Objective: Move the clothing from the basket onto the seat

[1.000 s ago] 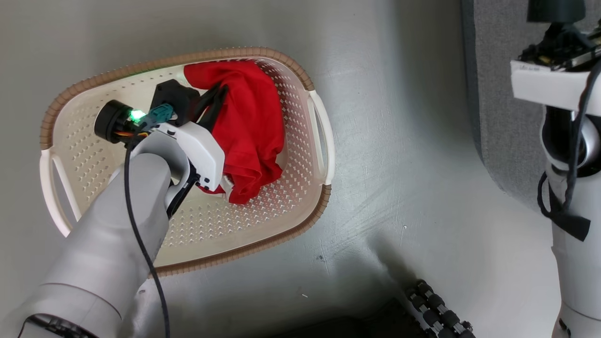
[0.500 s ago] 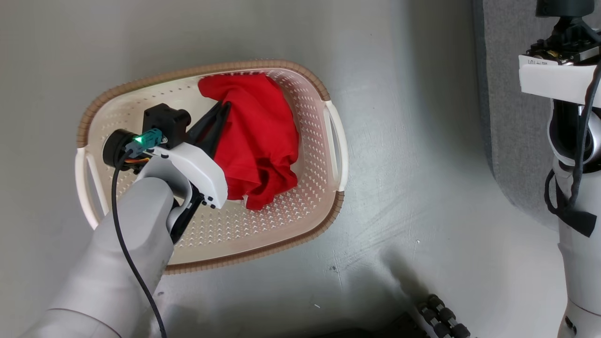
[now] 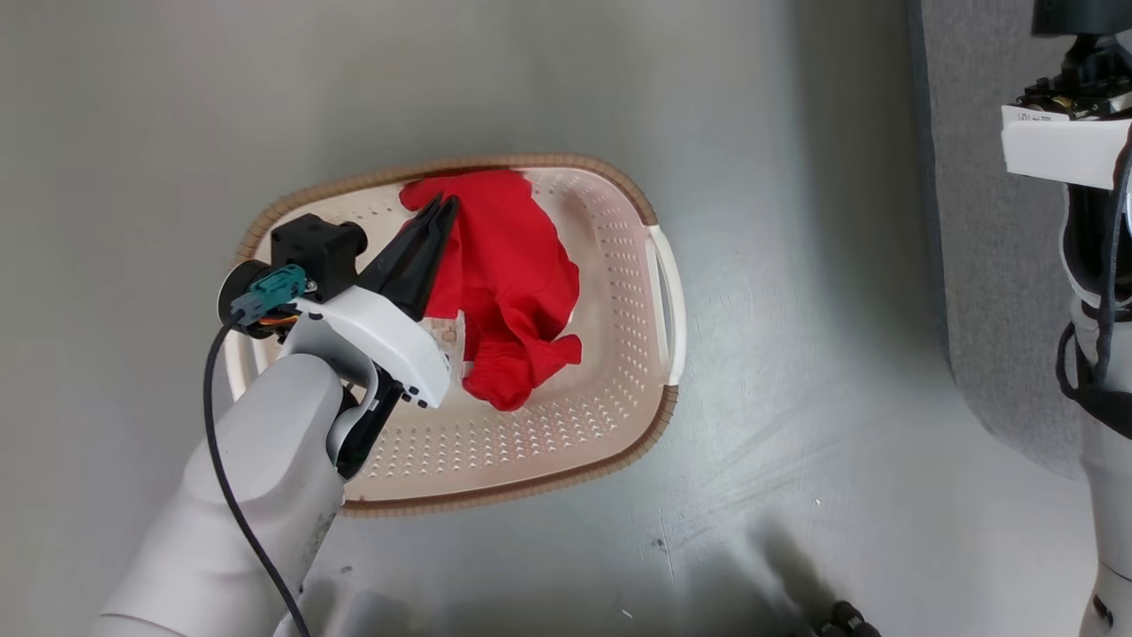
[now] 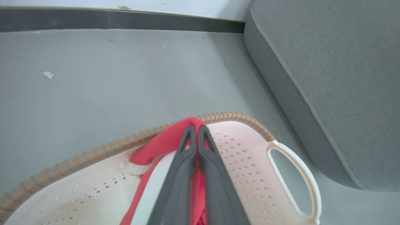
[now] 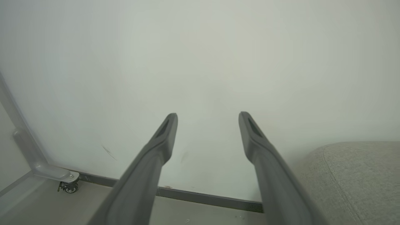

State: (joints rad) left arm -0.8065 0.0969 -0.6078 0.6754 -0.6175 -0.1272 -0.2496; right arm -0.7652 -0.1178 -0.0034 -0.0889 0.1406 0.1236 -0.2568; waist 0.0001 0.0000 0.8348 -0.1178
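Observation:
A bright red piece of clothing (image 3: 513,283) hangs bunched over the cream basket (image 3: 619,265), which stands on the grey floor. My left gripper (image 3: 445,205) is shut on the cloth's upper edge, above the basket's far side. In the left wrist view the two dark fingers (image 4: 184,162) meet with the red clothing (image 4: 165,142) pinched between them, over the basket's brown rim (image 4: 231,116). The grey seat (image 4: 328,78) rises to the right of the basket. My right gripper (image 5: 207,117) is open and holds nothing, facing a pale wall, with the seat (image 5: 353,175) low at the right.
The right arm (image 3: 1097,292) stands upright at the right edge of the head view, in front of the seat (image 3: 999,265). A dark skirting strip (image 4: 125,22) runs along the wall beyond the basket. A caster (image 5: 70,187) on a metal frame shows at the wall's foot.
The head camera has shifted, so the basket sits lower and further right. My left gripper has risen with the red clothing, which now hangs longer and shows more basket floor beneath.

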